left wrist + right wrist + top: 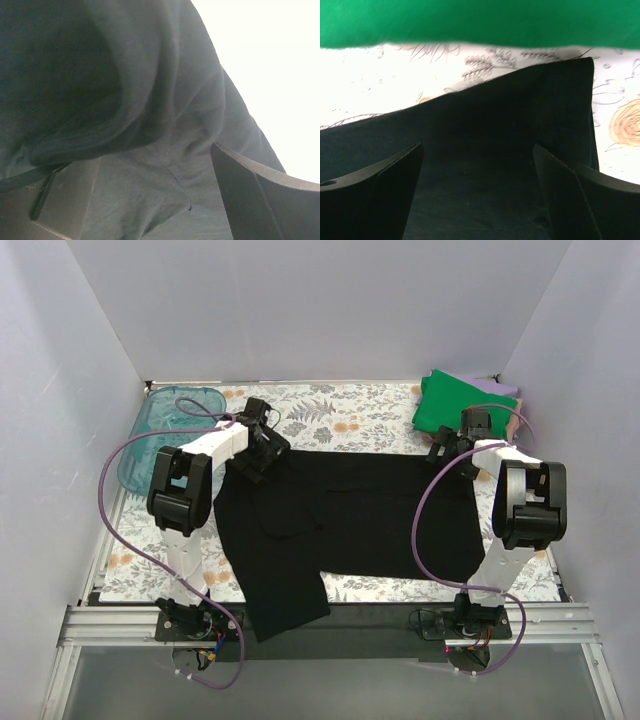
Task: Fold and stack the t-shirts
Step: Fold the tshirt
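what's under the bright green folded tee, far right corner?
A lilac cloth layer peeks out from under the bright green folded t-shirt at its far right edge, with a thin pinkish edge below that. The green one covers the rest, so the layer count is hidden.

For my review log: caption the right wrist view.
Open right gripper at the black t-shirt's corner; green t-shirt beyond.
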Action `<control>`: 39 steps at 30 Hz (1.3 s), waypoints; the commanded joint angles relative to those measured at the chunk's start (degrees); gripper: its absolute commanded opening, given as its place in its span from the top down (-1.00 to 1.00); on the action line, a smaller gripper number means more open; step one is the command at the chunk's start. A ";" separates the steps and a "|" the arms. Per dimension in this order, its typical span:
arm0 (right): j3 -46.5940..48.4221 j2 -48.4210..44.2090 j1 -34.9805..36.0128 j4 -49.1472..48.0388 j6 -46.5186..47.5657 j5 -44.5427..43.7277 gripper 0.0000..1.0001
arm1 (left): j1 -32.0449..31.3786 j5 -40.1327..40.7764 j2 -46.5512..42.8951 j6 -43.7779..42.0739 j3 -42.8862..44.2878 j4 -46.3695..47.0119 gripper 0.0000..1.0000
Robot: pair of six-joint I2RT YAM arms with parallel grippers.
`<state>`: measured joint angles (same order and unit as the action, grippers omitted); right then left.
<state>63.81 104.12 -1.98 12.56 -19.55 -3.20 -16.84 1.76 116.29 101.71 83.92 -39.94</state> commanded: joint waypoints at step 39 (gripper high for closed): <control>-25.22 -48.48 -2.24 16.62 0.48 1.53 -0.97 | -33.33 6.51 -56.07 14.65 -43.92 -24.22 -0.85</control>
<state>38.96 57.08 -4.03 30.09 -18.81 -3.38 -45.39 10.92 66.98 109.65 41.65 -60.16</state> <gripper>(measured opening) 0.984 0.924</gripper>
